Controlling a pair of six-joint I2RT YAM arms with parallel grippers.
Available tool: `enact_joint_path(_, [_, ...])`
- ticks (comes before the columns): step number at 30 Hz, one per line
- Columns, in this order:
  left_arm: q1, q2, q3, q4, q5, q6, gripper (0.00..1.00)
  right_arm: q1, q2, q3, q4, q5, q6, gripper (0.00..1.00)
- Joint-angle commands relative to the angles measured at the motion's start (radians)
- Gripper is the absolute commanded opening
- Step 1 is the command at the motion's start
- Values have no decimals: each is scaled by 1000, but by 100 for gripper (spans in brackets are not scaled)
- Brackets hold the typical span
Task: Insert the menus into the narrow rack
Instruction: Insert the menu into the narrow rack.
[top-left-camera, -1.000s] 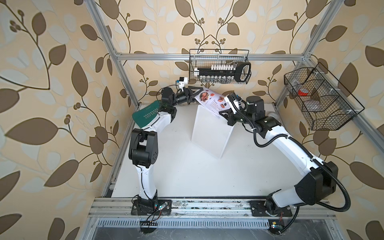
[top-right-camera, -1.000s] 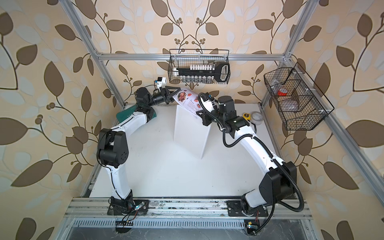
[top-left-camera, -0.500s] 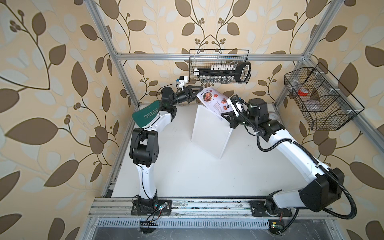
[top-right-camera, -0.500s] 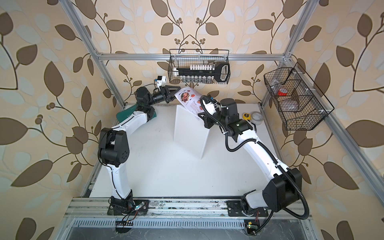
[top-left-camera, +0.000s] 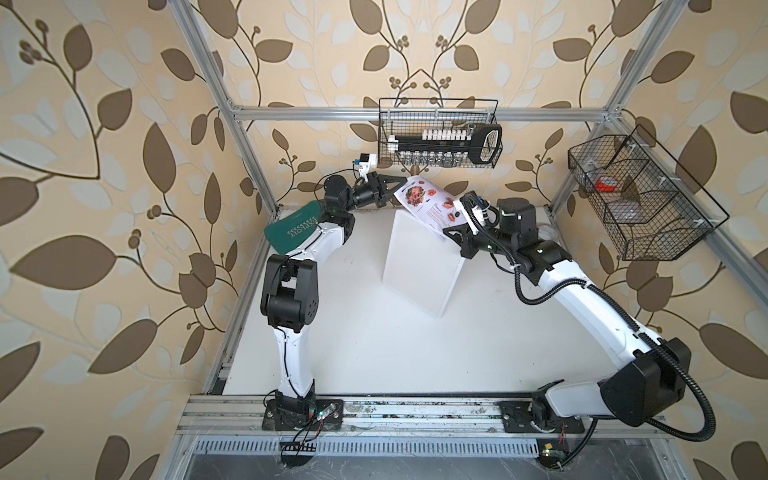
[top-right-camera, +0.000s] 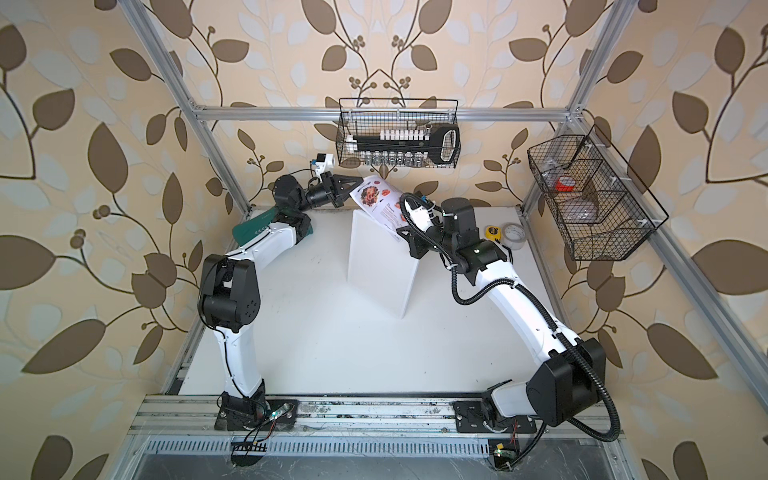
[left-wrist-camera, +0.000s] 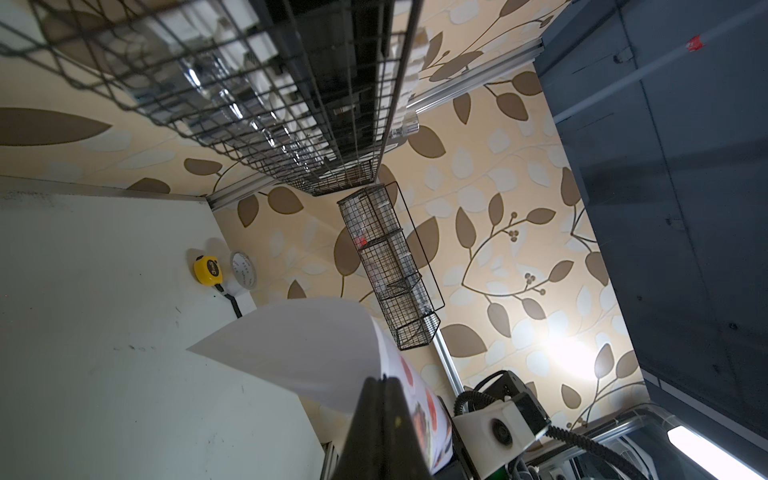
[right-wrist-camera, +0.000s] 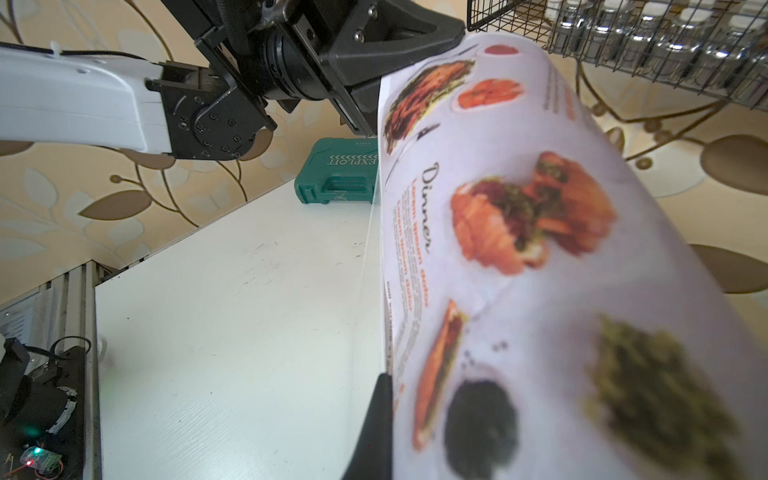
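The menus (top-left-camera: 428, 203) (top-right-camera: 380, 201) are one pale sheet with food photos, held bowed and slanted in the air over the top edge of the narrow rack (top-left-camera: 419, 266) (top-right-camera: 378, 266), a white upright panel mid-table. My left gripper (top-left-camera: 401, 183) (top-right-camera: 358, 181) is shut on the sheet's upper far corner; in the left wrist view its tips (left-wrist-camera: 384, 380) pinch the paper (left-wrist-camera: 316, 345). My right gripper (top-left-camera: 446, 230) (top-right-camera: 402, 232) is shut on the sheet's lower side. In the right wrist view one dark finger (right-wrist-camera: 380, 415) presses the printed face (right-wrist-camera: 519, 249); the other finger is hidden behind it.
A green plastic case (top-left-camera: 295, 228) (right-wrist-camera: 336, 178) lies at the back left under the left arm. One black wire basket (top-left-camera: 440, 133) hangs on the back wall, another (top-left-camera: 640, 199) on the right wall. A yellow tape measure (top-right-camera: 492, 232) and a tape roll (top-right-camera: 513, 237) sit back right.
My left gripper has closed on the sheet's upper corner. The right arm has hardly moved with the sheet, which still sits at about the same height.
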Motion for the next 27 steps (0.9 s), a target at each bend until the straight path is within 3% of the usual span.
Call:
enact_joint_path(1, [-11, -12, 9, 78, 9, 2, 0, 5, -4, -12, -37, 2, -8, 0])
enact_joint_path(8, [-11, -12, 5, 97, 13, 1, 0, 3, -5, -10, -8, 5, 21, 2])
enact_joint_path(13, [-11, -12, 7, 112, 21, -3, 0, -18, -8, 0, 16, -30, 79, 30])
enact_joint_path(18, [-11, -13, 5, 130, 31, -10, 0, -37, -9, 9, 51, -67, 131, 47])
enact_joint_path(27, [-11, -16, 7, 138, 41, -7, 0, -153, -15, -13, 228, -209, 348, 50])
